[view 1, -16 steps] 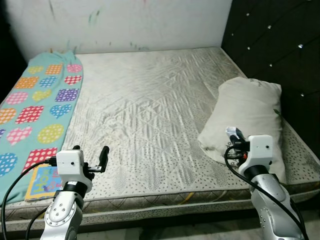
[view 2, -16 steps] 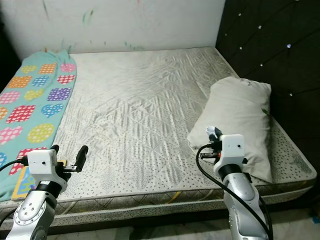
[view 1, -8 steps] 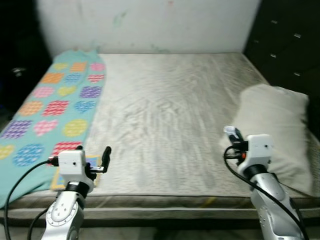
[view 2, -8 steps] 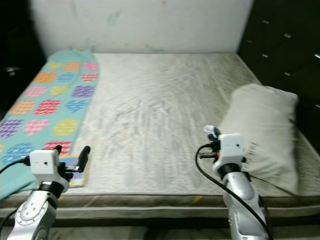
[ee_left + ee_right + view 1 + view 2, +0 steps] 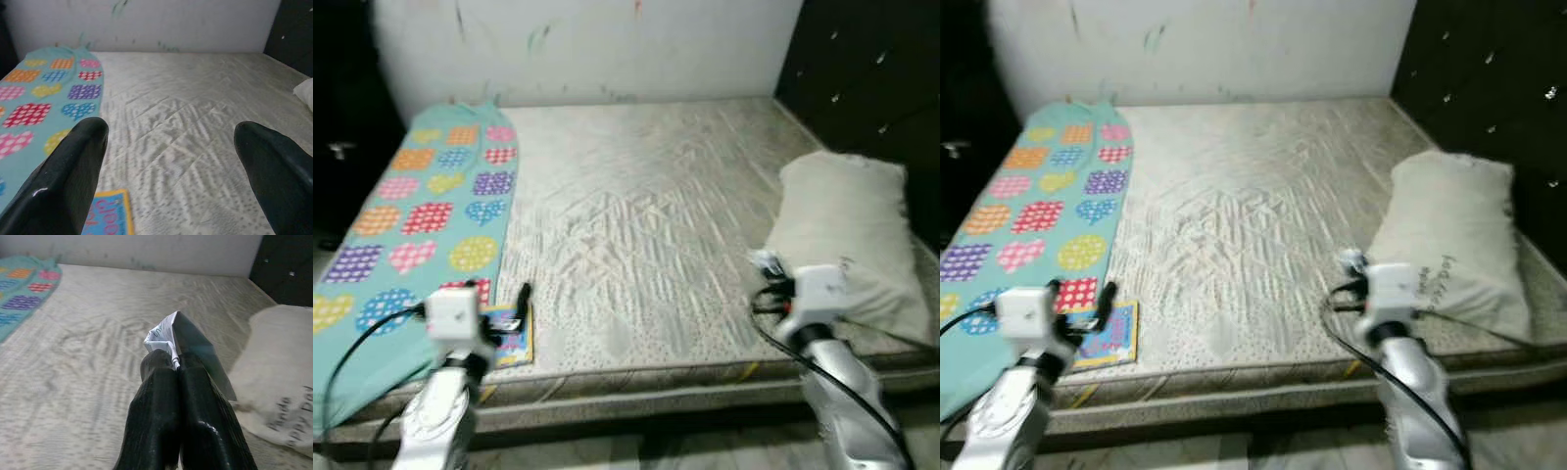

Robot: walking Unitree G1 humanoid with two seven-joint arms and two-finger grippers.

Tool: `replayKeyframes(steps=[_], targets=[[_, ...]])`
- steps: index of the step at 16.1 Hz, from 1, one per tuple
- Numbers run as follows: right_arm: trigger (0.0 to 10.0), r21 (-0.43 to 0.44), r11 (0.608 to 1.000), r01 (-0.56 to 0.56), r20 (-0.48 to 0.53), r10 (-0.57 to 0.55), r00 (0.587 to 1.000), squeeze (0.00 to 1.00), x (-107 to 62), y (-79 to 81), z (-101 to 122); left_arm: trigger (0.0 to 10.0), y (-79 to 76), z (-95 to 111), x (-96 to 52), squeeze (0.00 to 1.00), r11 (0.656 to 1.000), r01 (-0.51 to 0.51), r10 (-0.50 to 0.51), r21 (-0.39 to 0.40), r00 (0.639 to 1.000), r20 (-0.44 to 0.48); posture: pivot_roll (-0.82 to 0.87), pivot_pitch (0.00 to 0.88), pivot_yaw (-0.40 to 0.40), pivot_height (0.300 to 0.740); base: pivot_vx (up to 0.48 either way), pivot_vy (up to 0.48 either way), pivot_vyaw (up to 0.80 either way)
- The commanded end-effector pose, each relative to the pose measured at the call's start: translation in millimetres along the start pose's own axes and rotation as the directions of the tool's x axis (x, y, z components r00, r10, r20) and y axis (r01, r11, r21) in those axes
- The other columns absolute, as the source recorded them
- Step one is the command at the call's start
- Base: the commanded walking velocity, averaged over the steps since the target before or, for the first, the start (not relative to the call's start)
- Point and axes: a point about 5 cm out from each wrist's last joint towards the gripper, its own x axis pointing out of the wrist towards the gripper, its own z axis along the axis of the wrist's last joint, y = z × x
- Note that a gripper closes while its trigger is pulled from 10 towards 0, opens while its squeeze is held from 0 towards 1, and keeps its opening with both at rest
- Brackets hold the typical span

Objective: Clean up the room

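Note:
My right gripper (image 5: pixel 177 368) is shut on a small white and silver paper scrap (image 5: pixel 168 335), held above the front edge of the bare mattress (image 5: pixel 636 196), just left of a white pillow (image 5: pixel 842 230). My left gripper (image 5: pixel 171 161) is open with nothing between its fingers, hovering over the mattress's front left corner. Just below it lies a colourful children's book (image 5: pixel 1111 333). A teal blanket with coloured hearts (image 5: pixel 421 206) covers the mattress's left strip.
A dark tufted headboard (image 5: pixel 871 69) stands along the right side of the bed, behind the pillow. A white wall with paint marks (image 5: pixel 587 49) closes the far side. Dark space lies to the left of the bed.
The whole view has shifted and blurred, so the camera moved; more of the book and the bed's front edge shows. Both grippers have moved too, the right still holding the scrap.

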Motion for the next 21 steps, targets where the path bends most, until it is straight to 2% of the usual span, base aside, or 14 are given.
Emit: replayKeyframes(steps=[1, 3, 12, 17, 21], targets=[[10.0, -0.013, 1.000, 0.004, 0.021, -0.004, 1.000, 0.00, 1.7, -3.6, 6.4, 10.0, -4.2, 5.7, 0.8, 0.00, 0.999, 0.034, -0.034, -0.020, 0.999, 0.035, -0.09, 0.028, 0.036, 0.740, 0.000, 0.000, 0.00], [10.0, -0.015, 1.000, 0.006, 0.022, -0.005, 1.000, 0.00, 2.2, -4.2, 6.5, 10.0, -5.9, 6.9, 0.8, 0.00, 0.999, 0.047, -0.046, -0.023, 0.998, 0.041, -0.09, 0.029, 0.035, 0.740, 0.000, 0.000, 0.00], [10.0, -0.023, 1.000, 0.006, 0.018, -0.006, 1.000, 0.00, 2.7, -4.7, 5.0, 10.0, -7.5, 7.1, 2.0, 0.00, 0.998, 0.061, -0.060, -0.027, 0.997, 0.040, -0.09, 0.027, 0.036, 0.740, 0.317, 0.000, 0.00], [10.0, -0.042, 0.999, 0.013, 0.008, -0.013, 1.000, 0.00, 0.1, -11.4, 1.6, 10.0, -3.7, 2.4, 3.2, 0.00, 1.000, 0.010, -0.010, 0.005, 1.000, 0.001, -0.09, 0.027, 0.038, 0.740, 0.000, 0.000, 0.00], [10.0, -0.045, 0.999, 0.016, 0.011, -0.015, 1.000, 0.00, -0.2, -12.2, 1.7, 10.0, -4.3, 3.0, 4.1, 0.00, 1.000, 0.016, -0.016, -0.010, 1.000, 0.010, -0.09, 0.027, 0.038, 0.740, 0.000, 0.000, 0.00]])
